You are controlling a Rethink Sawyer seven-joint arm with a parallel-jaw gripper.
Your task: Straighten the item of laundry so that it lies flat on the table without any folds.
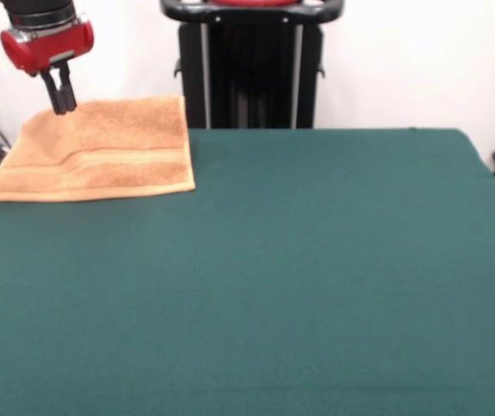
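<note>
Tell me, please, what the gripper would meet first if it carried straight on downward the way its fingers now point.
Most likely the towel. The gripper points straight down with its tips at the towel's far edge, near the table's corner. From this one view, depth is unclear, so whether they already touch the cloth cannot be told.

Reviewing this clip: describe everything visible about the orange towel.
The small orange-tan terry-cloth towel lies spread at the far left corner of the dark green felt-covered table, apparently reaching its edges. A woven band runs along its near side. It looks mostly flat, with a slight ridge near the band. The red-and-black end effector overlaps its far left corner in the view, though whether it touches it cannot be told.
</note>
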